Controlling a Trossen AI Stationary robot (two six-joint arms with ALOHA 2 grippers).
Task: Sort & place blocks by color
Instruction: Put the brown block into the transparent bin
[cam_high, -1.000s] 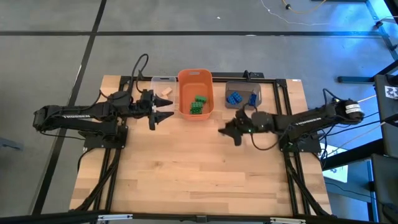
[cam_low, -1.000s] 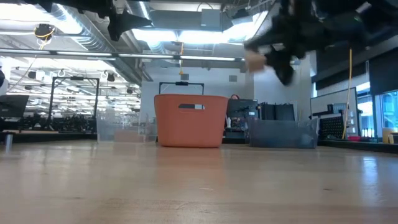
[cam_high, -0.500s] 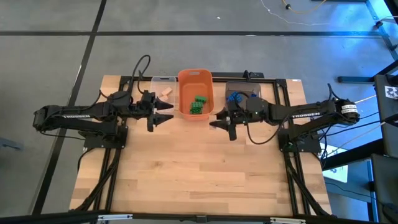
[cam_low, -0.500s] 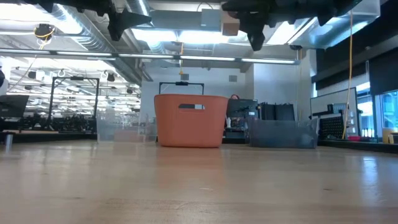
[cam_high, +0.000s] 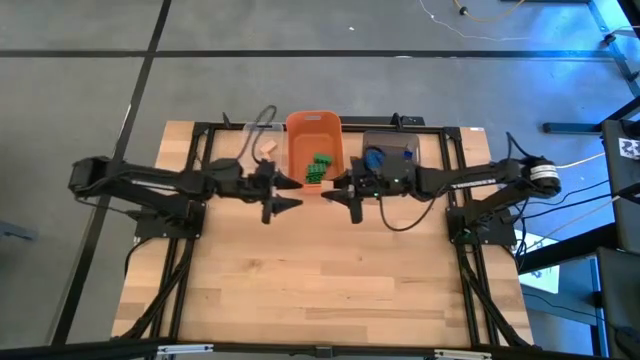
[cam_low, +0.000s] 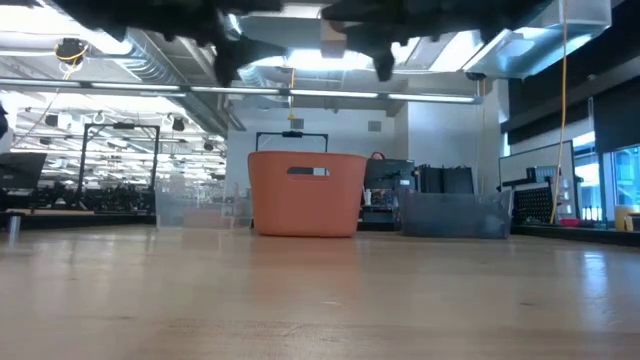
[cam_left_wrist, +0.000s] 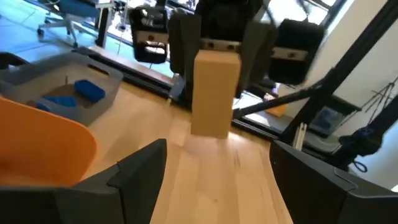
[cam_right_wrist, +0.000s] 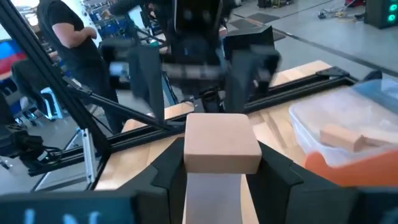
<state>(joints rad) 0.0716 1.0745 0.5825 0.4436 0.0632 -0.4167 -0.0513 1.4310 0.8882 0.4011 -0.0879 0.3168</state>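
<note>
Above the table in front of the orange bin (cam_high: 313, 150), right gripper (cam_high: 334, 190) clamping a tan block (cam_right_wrist: 221, 142), facing the wide-spread left gripper (cam_high: 292, 193)

The name TROSSEN can be read on the arms, and a square tag shows at the right edge of the high view; any other marks are too small to tell.

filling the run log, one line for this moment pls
right pincer: shut on tan block | left pincer: open, facing it | spot: above table, before orange bin | phase: handover
</note>
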